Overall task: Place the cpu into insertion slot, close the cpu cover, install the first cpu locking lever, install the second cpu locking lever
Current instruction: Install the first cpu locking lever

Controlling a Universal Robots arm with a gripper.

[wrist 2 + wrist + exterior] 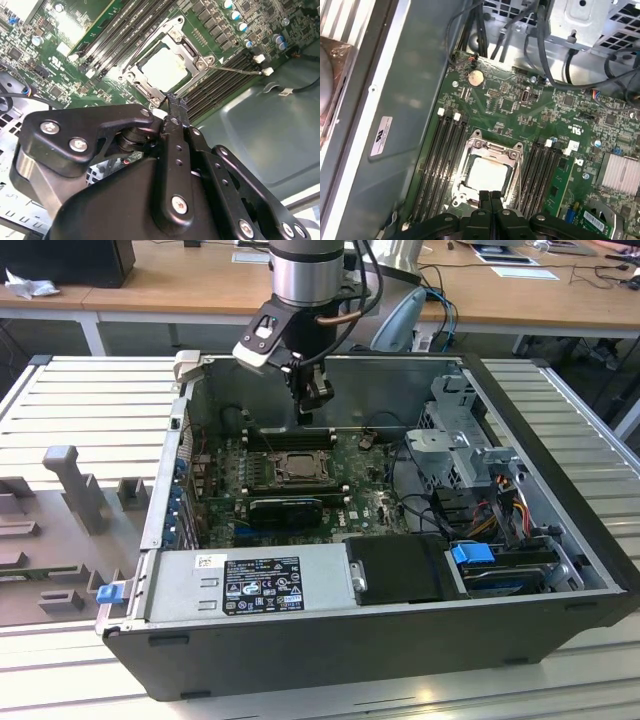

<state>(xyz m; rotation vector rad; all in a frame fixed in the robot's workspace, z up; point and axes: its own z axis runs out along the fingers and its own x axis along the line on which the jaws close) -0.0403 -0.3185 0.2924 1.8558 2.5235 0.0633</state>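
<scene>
The cpu (487, 172) lies flat in the insertion slot (297, 468) on the green motherboard, its pale face showing through the cut-out of the silver cpu cover (492, 147), which is down over it. My gripper (490, 196) hangs above the socket's edge, shut with nothing between its fingers. From outside, the gripper (306, 412) hovers over the case, above the back side of the socket. In the second wrist view the gripper (173, 100) points at the socket corner, the cpu (165, 67) beyond it. A thin metal lever (235, 69) runs out from the socket's corner.
Black memory slots (442, 155) flank the socket on both sides. A long black finned card (287, 510) lies in front of it, with the power supply (250, 585) nearer. A drive cage (460, 440) and cables (500, 500) fill the exterior view's right. Case walls (410, 100) surround everything.
</scene>
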